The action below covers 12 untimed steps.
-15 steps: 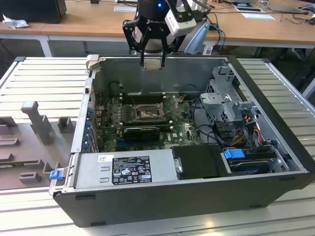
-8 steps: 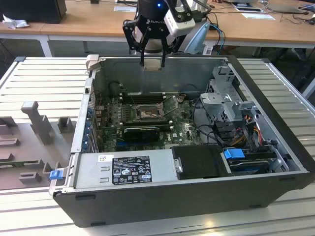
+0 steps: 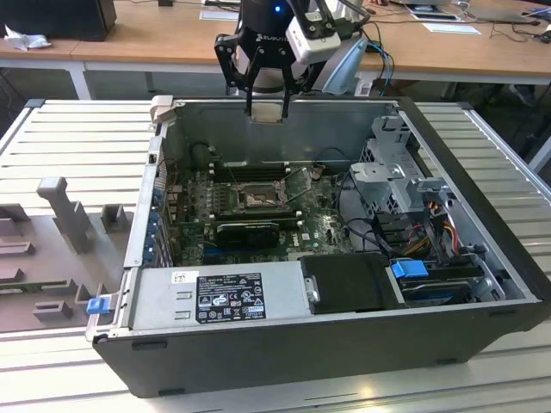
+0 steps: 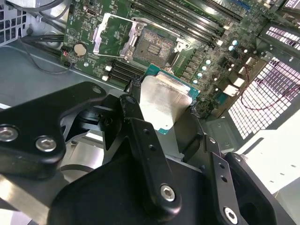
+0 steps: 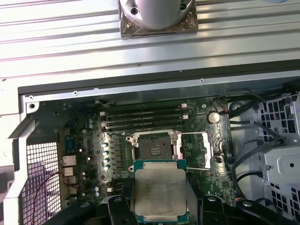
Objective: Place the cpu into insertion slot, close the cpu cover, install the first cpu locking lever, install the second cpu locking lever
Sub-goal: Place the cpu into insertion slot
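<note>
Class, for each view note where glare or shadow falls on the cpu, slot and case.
Second wrist view: glare whitens the cpu top, and the open cover glints. First wrist view: the cpu looks dull grey, without glare; the slot is evenly lit. Exterior view: the case interior lies in shade, the board dim.

The gripper [image 5: 159,207] clamps the cpu [image 5: 159,190] by opposite edges, apart from the exposed insertion slot [image 5: 153,146], with the cpu cover [image 5: 205,149] swung open beside it.
</note>
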Each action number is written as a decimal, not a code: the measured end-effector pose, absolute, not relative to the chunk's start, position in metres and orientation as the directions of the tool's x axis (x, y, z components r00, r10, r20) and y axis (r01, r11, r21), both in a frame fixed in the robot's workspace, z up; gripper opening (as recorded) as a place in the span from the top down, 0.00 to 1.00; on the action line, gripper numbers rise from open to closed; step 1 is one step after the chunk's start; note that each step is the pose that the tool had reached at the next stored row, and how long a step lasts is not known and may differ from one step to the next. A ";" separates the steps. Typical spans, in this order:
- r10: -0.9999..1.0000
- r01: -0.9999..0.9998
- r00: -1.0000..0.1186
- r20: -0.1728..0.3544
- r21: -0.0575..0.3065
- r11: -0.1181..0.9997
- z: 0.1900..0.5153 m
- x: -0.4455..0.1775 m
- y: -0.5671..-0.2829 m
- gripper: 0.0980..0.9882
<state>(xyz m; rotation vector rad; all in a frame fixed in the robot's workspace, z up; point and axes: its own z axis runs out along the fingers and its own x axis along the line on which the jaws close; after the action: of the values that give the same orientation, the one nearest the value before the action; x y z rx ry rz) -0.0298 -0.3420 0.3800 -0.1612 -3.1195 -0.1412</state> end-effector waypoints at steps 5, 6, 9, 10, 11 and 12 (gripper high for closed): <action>0.112 0.113 -0.993 0.019 0.089 0.990 0.380 -0.030 -0.342 0.52; 0.114 0.115 -0.993 0.019 0.089 0.989 0.380 -0.030 -0.342 0.52; 0.119 0.120 -0.993 0.019 0.089 0.989 0.380 -0.030 -0.342 0.52; 0.121 0.122 -0.992 0.019 0.089 0.989 0.380 -0.030 -0.342 0.52; 0.122 0.124 -0.992 0.019 0.089 0.988 0.380 -0.030 -0.342 0.52; 0.124 0.126 -0.992 0.019 0.089 0.988 0.380 -0.030 -0.342 0.52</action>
<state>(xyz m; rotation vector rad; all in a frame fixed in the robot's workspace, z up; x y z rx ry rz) -0.0298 -0.3420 0.3800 -0.1962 -3.1185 -0.1414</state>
